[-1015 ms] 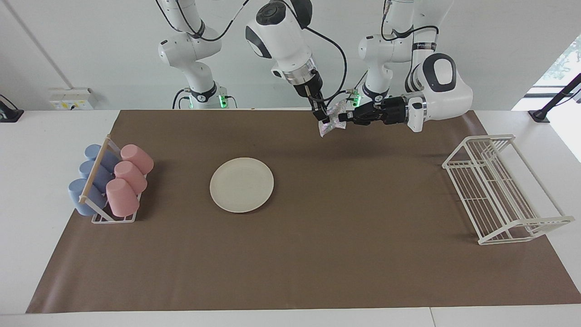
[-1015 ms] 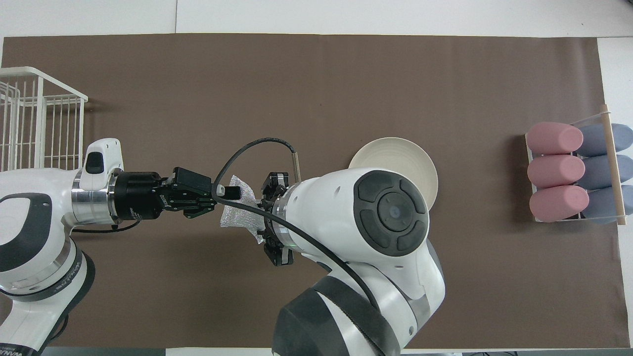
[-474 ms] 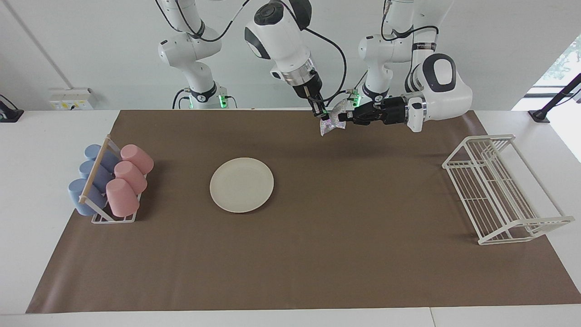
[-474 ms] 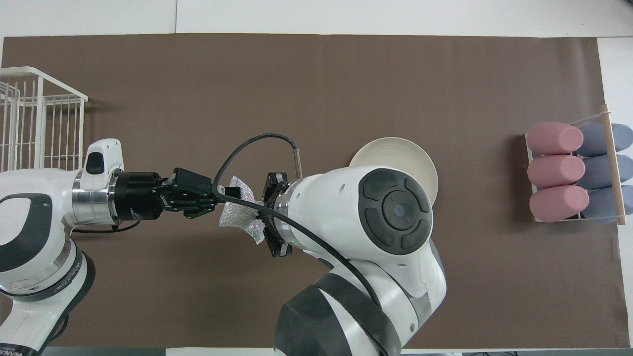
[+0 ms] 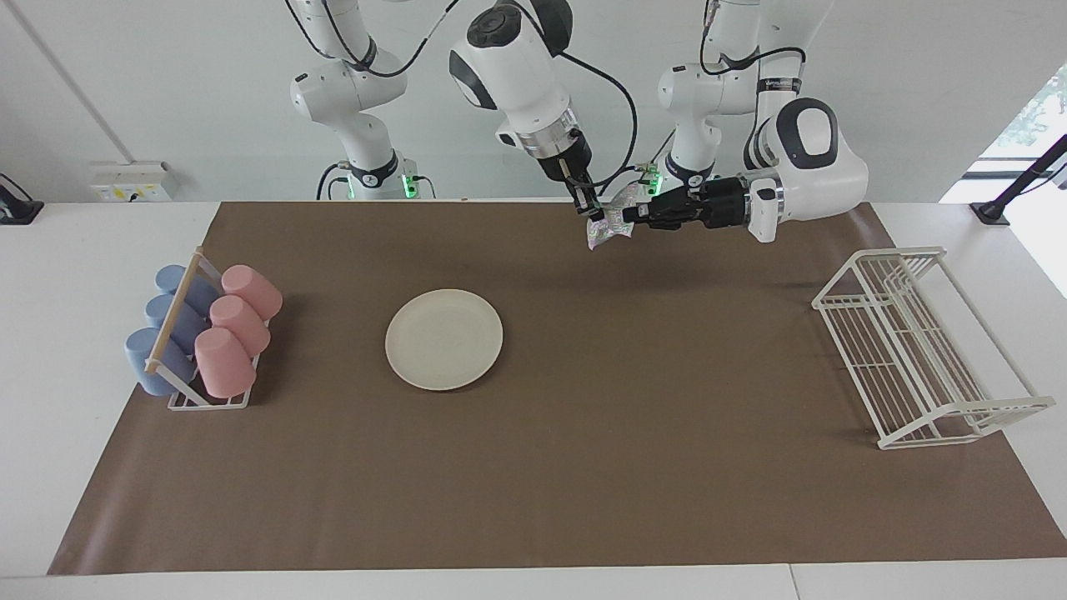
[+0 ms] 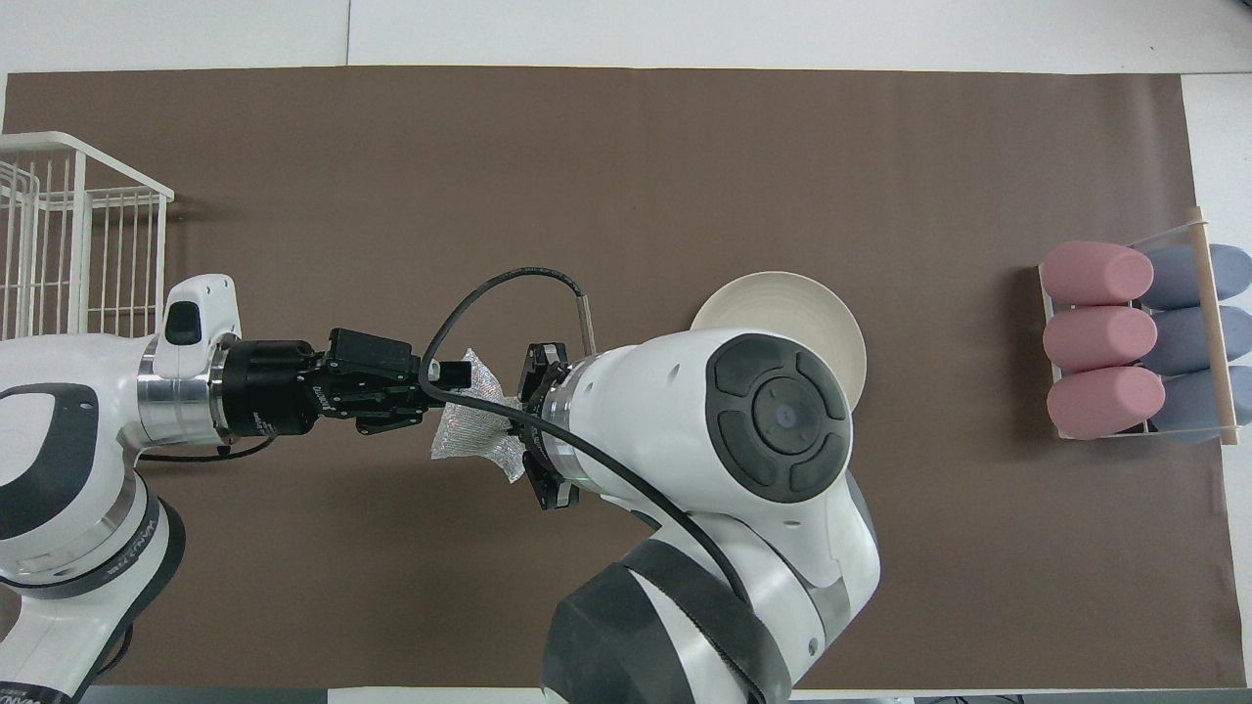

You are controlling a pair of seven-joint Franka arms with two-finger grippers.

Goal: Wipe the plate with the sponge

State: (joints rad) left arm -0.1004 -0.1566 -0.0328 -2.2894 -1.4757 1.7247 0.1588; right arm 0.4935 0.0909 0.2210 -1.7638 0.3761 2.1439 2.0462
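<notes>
The cream-white plate [image 5: 444, 339] lies flat on the brown mat, toward the right arm's end; my right arm covers part of it in the overhead view [image 6: 782, 303]. The silvery mesh sponge [image 5: 607, 227] hangs in the air over the mat's edge nearest the robots, between both grippers. It also shows in the overhead view [image 6: 469, 440]. My right gripper [image 5: 595, 212] points down and is shut on the sponge. My left gripper [image 5: 627, 217] lies level with its tip at the sponge's upper corner, also seen from overhead [image 6: 452, 376].
A white wire rack [image 5: 917, 350] stands at the left arm's end of the mat [image 6: 59, 225]. A holder with pink and blue cups [image 5: 204, 333] stands at the right arm's end [image 6: 1135, 342].
Both grippers stayed at the same height with the sponge between them. My left gripper has since begun to open. The sponge has barely moved.
</notes>
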